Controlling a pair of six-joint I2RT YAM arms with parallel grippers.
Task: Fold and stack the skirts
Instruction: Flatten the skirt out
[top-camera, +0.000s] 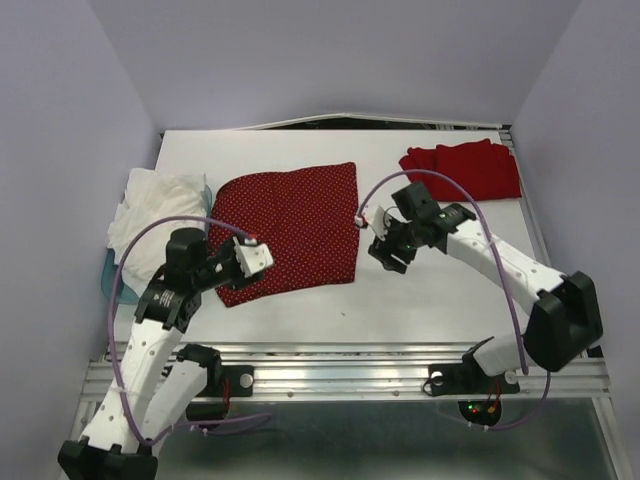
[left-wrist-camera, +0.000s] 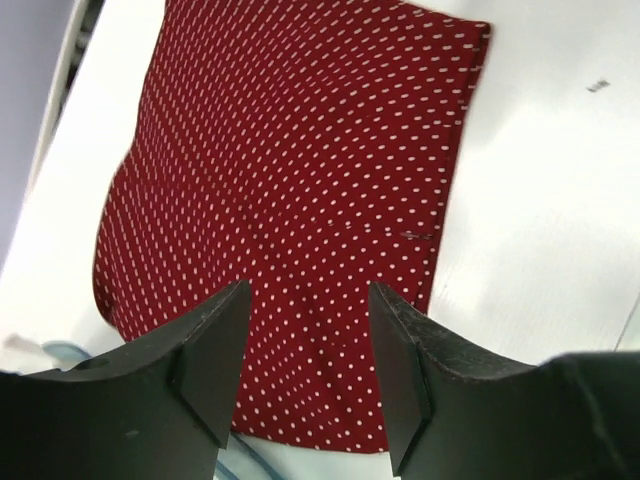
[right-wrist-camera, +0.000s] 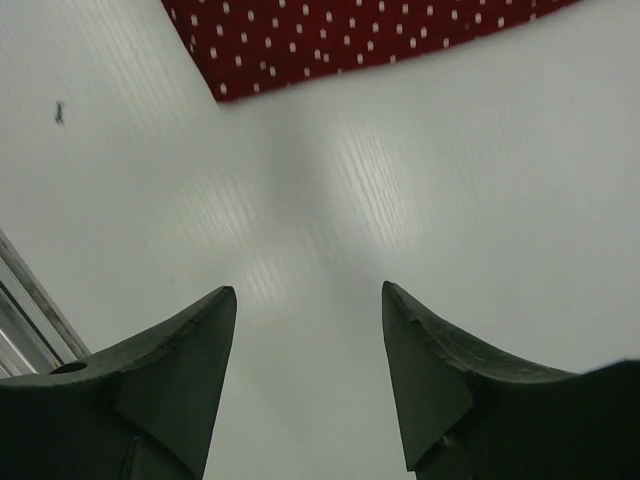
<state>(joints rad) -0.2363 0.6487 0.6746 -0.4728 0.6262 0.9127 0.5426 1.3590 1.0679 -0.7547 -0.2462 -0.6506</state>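
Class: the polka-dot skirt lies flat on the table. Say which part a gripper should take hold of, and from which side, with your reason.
Pinch the polka-dot skirt at its near right corner, coming in from the right across the bare table. The cloth lies flat, so only an edge or corner offers a pinch, and this corner lies free, nearest the right gripper.

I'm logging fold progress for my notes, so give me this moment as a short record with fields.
polka-dot skirt: lying flat, mid-table
plain red skirt: at the far right corner, apart from the other, not stacked
left fingers: apart, empty, above the polka-dot skirt's near part
right fingers: apart, empty, over bare table beside that skirt
white cloth: heaped at the left edge
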